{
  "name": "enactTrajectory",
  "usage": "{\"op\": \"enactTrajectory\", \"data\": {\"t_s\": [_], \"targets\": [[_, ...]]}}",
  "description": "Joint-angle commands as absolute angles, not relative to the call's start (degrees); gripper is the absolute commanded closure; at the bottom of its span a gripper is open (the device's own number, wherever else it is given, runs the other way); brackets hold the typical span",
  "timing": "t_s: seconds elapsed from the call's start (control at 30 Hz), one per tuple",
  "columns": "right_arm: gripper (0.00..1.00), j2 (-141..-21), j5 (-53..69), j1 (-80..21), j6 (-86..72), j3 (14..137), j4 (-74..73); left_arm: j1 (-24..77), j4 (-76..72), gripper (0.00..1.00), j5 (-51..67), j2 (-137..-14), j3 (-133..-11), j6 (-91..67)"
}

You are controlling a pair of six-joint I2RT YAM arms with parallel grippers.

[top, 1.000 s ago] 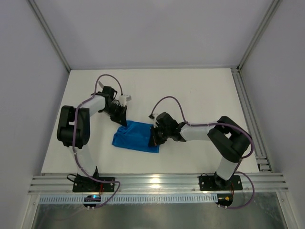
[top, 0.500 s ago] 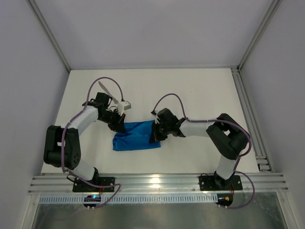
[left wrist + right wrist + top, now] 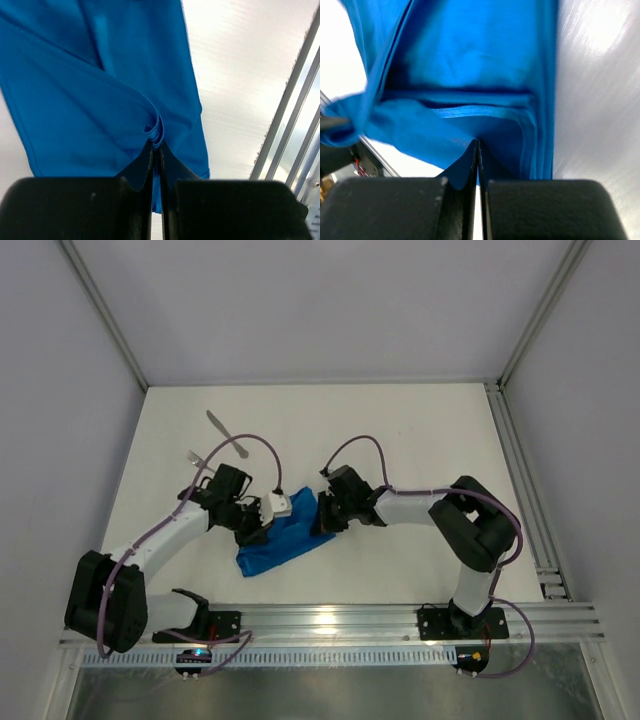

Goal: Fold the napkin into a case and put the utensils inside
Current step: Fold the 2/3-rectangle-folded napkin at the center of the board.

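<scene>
The napkin (image 3: 285, 545) lies on the white bench (image 3: 420, 430) as a folded blue strip, slanting from its near-left corner up towards its far-right end. The left claw (image 3: 256, 528) sits at the napkin's left end. In the left wrist view, the left claw (image 3: 156, 146) has its jaws drawn almost together on a bunched fold of the napkin (image 3: 100, 90) (several layers of hem show just above the tips). The right claw (image 3: 322, 518) meets the napkin's right end. In the right wrist view, the right claw (image 3: 477, 144) is shut with no cloth between its tips, pressing down on the napkin, and the napkin (image 3: 480, 55) spreads beyond it with stacked folds running across. The left claw thus holds the napkin at one end, and the right claw pins it down at the other. The knife (image 3: 227, 432) lies bare on the bench well beyond the napkin's left end, on the far side. The fork (image 3: 198, 456) lies just nearer than the knife, also clear of the napkin and partly hidden by the left arm
</scene>
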State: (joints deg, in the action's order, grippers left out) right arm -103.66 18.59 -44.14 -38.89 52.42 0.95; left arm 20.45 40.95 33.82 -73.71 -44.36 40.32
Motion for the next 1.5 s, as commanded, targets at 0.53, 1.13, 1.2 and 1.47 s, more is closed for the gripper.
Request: {"op": "enactTrajectory", "data": {"t_s": [0.53, 1.13, 1.2, 1.47], "targets": [[0.96, -105.1, 9.9, -43.9, -44.9, 49.5, 3.5, 29.6, 35.9, 0.98, 22.6, -68.1, -33.0, 47.3], [0.77, -87.7, 10.2, -40.5, -33.7, 52.4, -10.7, 30.9, 36.8, 0.98, 20.5, -67.1, -31.6, 49.9], [0.66, -86.4, 11.9, -40.5, -31.1, 53.1, -12.9, 30.9, 37.2, 0.98, 20.9, -66.8, -31.5, 50.1], [0.49, -95.0, 14.9, -40.5, -27.2, 61.8, -10.6, 30.9, 37.9, 0.98, 20.9, -67.1, -32.2, 50.5]]}}
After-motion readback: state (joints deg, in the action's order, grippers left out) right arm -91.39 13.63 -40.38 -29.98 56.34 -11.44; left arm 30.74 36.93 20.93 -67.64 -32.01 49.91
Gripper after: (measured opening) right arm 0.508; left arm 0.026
